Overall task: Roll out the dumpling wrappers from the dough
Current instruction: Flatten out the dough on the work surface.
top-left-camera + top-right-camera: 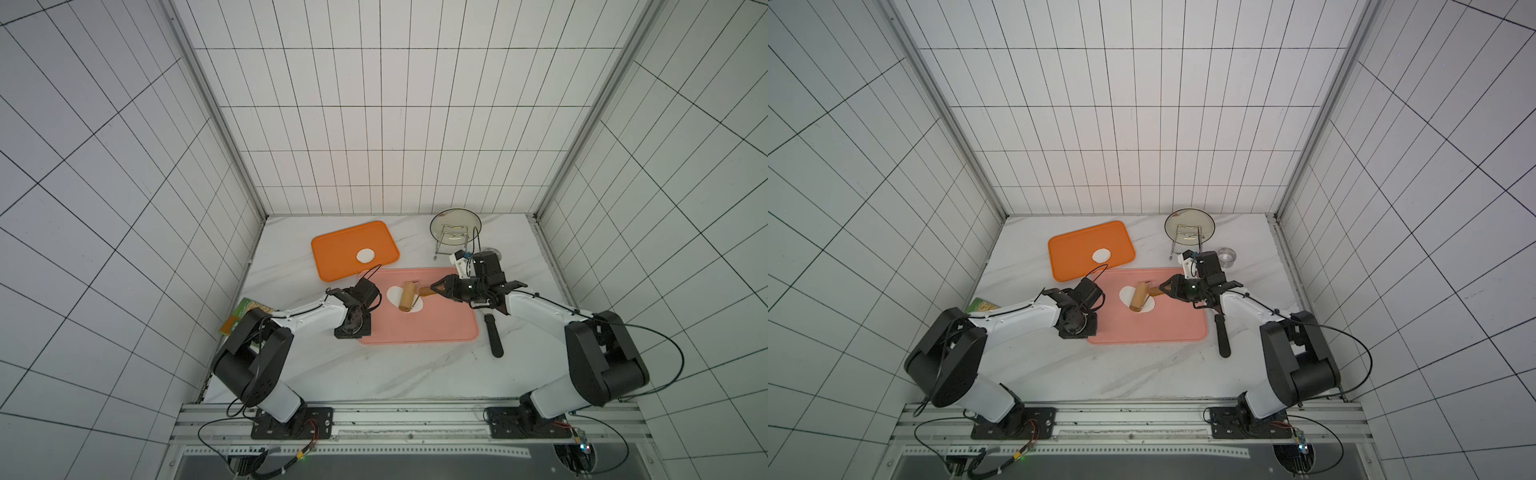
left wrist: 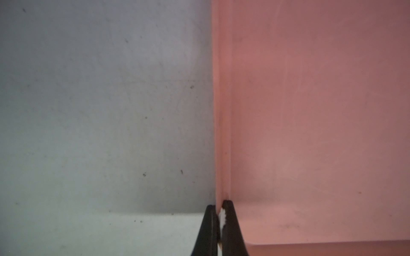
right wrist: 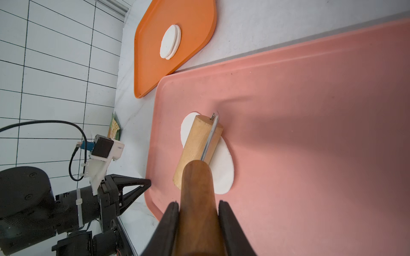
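Marble tabletop (image 1: 415, 374) bore two dumpling wrappers (image 3: 170, 42) stacked on orange tray (image 1: 332, 253); dough (image 1: 392, 294) lay on pink tray (image 1: 436, 324) under roller (image 1: 408, 296), handle clamped by right gripper (image 1: 434, 287), left gripper (image 2: 218, 205) pinching tray's rim, so rolling and cutting likely remained.

Front of the surface (image 1: 374, 374) is bare, open between the arm bases. Pink tray (image 1: 449, 324): right and near parts free; roller (image 1: 409, 296) on dough (image 1: 392, 295) fills middle-left. Left claw (image 2: 218, 206) at its left rim, right claw (image 3: 198, 205) reaching in from the right. Black-handled tool (image 1: 494, 340) just right of tray; orange tray (image 1: 336, 253) and plate stand (image 1: 455, 220) behind.
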Motion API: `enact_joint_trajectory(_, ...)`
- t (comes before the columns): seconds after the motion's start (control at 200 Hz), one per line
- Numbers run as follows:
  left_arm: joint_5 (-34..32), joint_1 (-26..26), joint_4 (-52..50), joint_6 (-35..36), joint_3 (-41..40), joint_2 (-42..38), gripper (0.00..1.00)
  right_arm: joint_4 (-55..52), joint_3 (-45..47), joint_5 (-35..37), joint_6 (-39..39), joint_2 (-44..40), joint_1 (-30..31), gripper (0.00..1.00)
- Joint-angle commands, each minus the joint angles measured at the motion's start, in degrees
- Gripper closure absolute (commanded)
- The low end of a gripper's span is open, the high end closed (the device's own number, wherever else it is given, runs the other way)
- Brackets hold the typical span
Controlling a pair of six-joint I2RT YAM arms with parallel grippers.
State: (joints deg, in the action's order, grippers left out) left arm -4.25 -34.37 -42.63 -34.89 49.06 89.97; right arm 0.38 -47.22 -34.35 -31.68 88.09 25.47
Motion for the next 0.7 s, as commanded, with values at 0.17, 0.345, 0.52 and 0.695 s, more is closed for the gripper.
enact_joint_trajectory(0.17, -5.23, 2.02, -0.34, 0.0, -1.03, 1.43, 1.0, -15.15, 6.74, 10.62, 3.72, -0.55, -5.94, 1.0)
enact_joint_trajectory(0.345, -4.9, 2.03, 0.01, 0.0, -1.07, 1.43, 1.0, -16.64, 7.44, 11.74, 4.92, -1.7, -6.74, 1.0)
enact_joint_trajectory(0.52, -4.45, 1.68, 0.4, 0.0, -0.73, 2.29, 1.0, -13.04, 5.81, 11.99, 2.24, 0.93, -0.78, 1.0)
enact_joint_trajectory(0.695, -4.36, 1.32, 0.3, -0.42, -0.54, 2.28, 1.0, -7.38, 6.77, 10.47, -2.84, 4.33, -0.64, 1.0)
